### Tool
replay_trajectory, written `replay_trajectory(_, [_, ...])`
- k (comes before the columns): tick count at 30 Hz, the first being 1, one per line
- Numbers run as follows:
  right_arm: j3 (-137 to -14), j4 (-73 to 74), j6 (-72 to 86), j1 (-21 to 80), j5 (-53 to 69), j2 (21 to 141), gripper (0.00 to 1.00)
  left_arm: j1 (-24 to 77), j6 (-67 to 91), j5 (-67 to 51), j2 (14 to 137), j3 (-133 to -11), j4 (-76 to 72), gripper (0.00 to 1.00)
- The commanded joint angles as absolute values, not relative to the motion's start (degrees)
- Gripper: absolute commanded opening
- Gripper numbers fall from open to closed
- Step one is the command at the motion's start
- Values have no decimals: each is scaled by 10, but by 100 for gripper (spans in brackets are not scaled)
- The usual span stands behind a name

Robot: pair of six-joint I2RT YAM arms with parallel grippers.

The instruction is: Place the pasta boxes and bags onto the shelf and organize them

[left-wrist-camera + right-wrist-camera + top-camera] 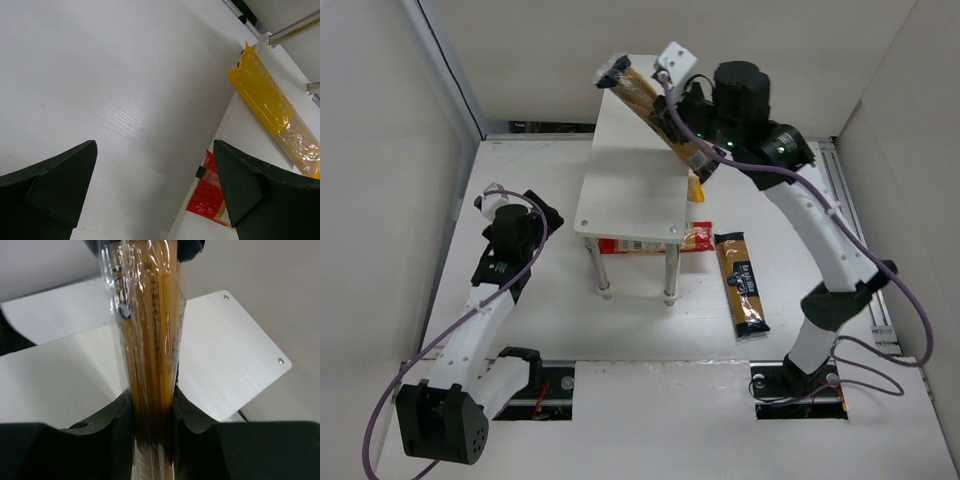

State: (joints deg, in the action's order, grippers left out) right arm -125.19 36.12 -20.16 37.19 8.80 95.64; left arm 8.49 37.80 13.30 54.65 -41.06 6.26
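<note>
My right gripper (677, 118) is clamped on one long amber pack (638, 93), its fingers pressed against both flat sides; in the right wrist view the pack (150, 340) runs up from between my fingertips at the bottom centre to the top edge of the frame; in the top view it sits in the upper centre, tilted, its dark blue end toward the upper left, raised over the far part of the shelf (630, 190); behind the pack in the wrist view lies a whitish shelf board with screws at its right corners. My left gripper (503, 205) is at the left of the top view, well apart from the shelf, fingers spread wide with nothing between them; its wrist view shows the two dark fingers (50, 185) at the lower corners over a white surface. The second amber pack (740, 285) lies flat on the table (550, 310) right of centre, just beside the shelf's near right leg; the red-and-white pack (695, 237) lies under the shelf, its end poking out to the right; the orange-yellow pack (696, 188) shows only as a sliver at the shelf's right edge; in the left wrist view it lies at the upper right, with the red pack below it.
</note>
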Motion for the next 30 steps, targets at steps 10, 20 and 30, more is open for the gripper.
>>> replay_trajectory(10, [-1372,379,-267,419,-8,1097,24,81,432,133,463,-364,54,100])
replay_trajectory(20, [-1335,411,-395,424,210,1064,0,81,443,99,401,-339,42,100])
replay_trajectory(30, [-1294,416,-342,436,152,1032,77,81,490,98,334,-369,115,100])
